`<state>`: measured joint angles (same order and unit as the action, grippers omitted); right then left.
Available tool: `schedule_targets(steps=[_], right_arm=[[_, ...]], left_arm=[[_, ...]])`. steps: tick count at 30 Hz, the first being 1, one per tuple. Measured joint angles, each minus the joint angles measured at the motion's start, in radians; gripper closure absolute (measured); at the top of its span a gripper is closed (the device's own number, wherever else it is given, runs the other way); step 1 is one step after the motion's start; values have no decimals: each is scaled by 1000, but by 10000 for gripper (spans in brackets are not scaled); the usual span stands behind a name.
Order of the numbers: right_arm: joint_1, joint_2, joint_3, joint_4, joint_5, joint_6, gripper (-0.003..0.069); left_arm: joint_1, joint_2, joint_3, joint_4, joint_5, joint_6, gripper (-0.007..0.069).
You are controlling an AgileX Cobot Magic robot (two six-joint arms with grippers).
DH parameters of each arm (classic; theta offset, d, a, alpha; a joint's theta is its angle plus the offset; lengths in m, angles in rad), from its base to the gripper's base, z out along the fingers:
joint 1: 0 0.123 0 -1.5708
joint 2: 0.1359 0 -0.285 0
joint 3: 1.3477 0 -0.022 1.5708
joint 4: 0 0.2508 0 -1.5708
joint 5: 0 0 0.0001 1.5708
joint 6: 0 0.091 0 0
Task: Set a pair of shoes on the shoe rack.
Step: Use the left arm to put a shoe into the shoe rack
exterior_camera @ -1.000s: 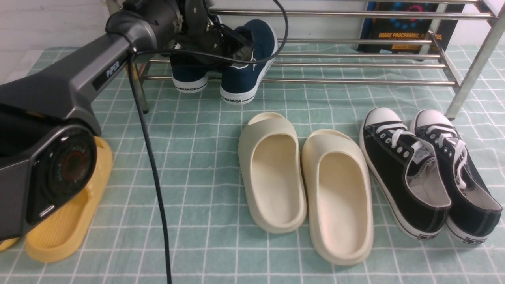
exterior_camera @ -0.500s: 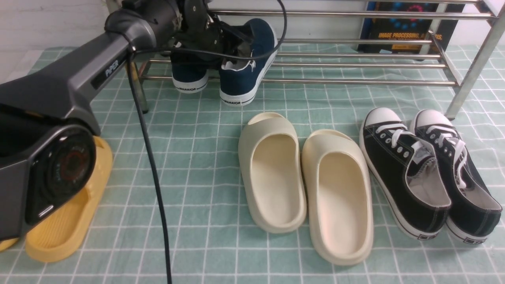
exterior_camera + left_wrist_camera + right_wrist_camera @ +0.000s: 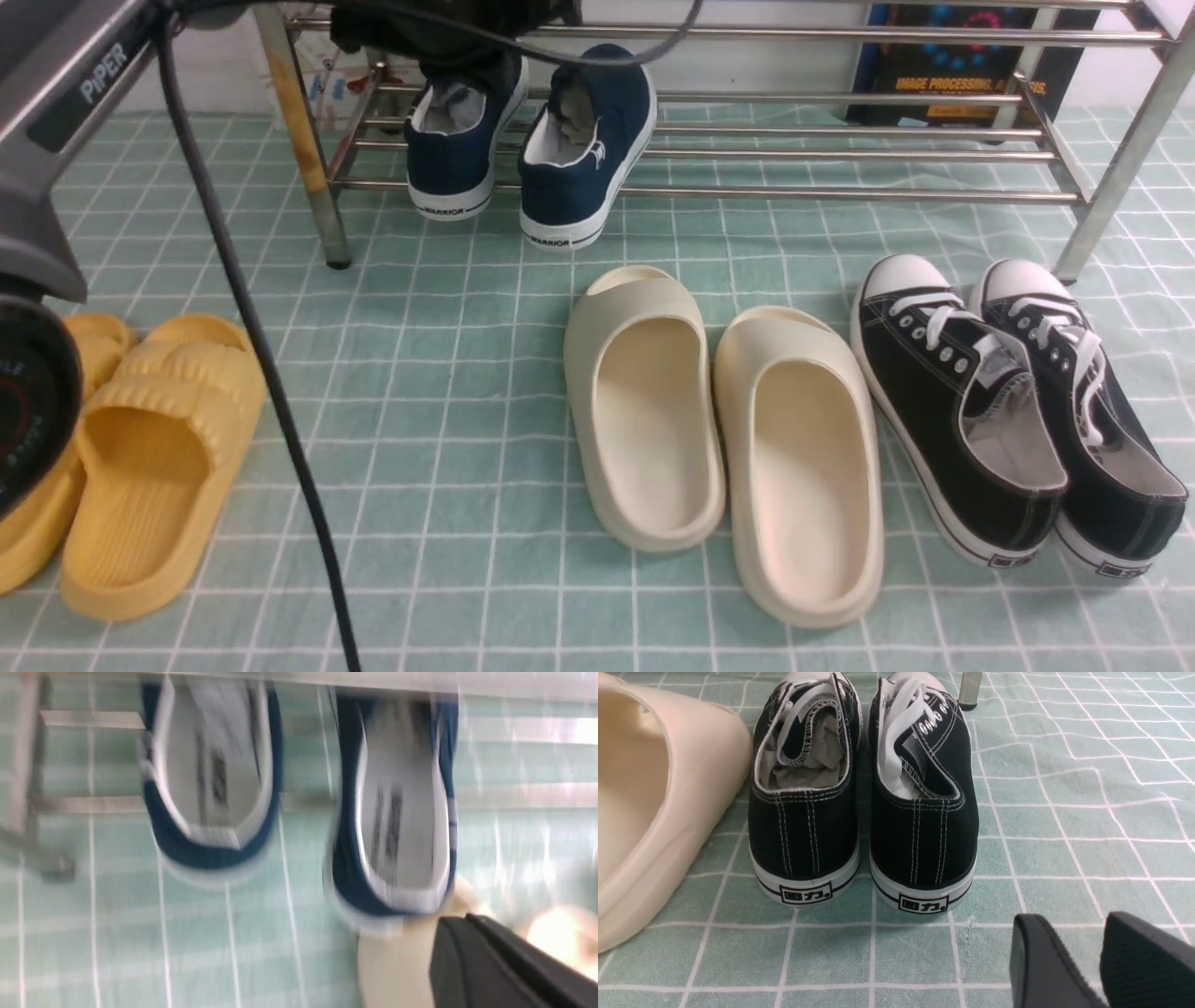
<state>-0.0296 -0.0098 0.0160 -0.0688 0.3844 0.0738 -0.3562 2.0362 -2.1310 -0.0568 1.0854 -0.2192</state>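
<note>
While heels overhang the shoe rack (image 3: 840,193), navy shoes (image 3: 579,140) below left end effector (image 3: 504,961); spread unclear, blurred, cropped.

Two navy-blue slip-on shoes (image 3: 523,140) sit on one steel shoe rack (image 3: 840,149). On the table (image 3: 448,392) lie two cream slippers (image 3: 719,429), two yellow slippers (image 3: 140,457) and two black lace-up sneakers (image 3: 1018,411).

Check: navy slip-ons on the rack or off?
On. Both navy slip-ons rest on the steel shoe rack's lower bars, heels overhanging the front bar.
</note>
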Motion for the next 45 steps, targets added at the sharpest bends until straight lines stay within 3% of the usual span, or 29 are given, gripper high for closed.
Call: schedule_targets(steps=[7, 11, 18, 26, 31, 38, 45], right_arm=[[0, 0, 0, 0, 0, 0, 419], [0, 0, 0, 0, 0, 0, 419], [0, 0, 0, 0, 0, 0, 419], [0, 0, 0, 0, 0, 0, 419], [0, 0, 0, 0, 0, 0, 419], [0, 0, 0, 0, 0, 0, 419], [0, 0, 0, 0, 0, 0, 419]], left_arm=[[-55, 127, 70, -10, -10, 22, 638], [-90, 208, 77, -16, -150, 14, 638], [-107, 213, 73, 0, -339, -52, 638], [-107, 213, 73, 69, -420, -179, 638], [-107, 213, 68, 69, -464, -199, 638], [-107, 210, -40, 85, -329, -173, 638], [-107, 160, -142, 98, 12, -35, 638]])
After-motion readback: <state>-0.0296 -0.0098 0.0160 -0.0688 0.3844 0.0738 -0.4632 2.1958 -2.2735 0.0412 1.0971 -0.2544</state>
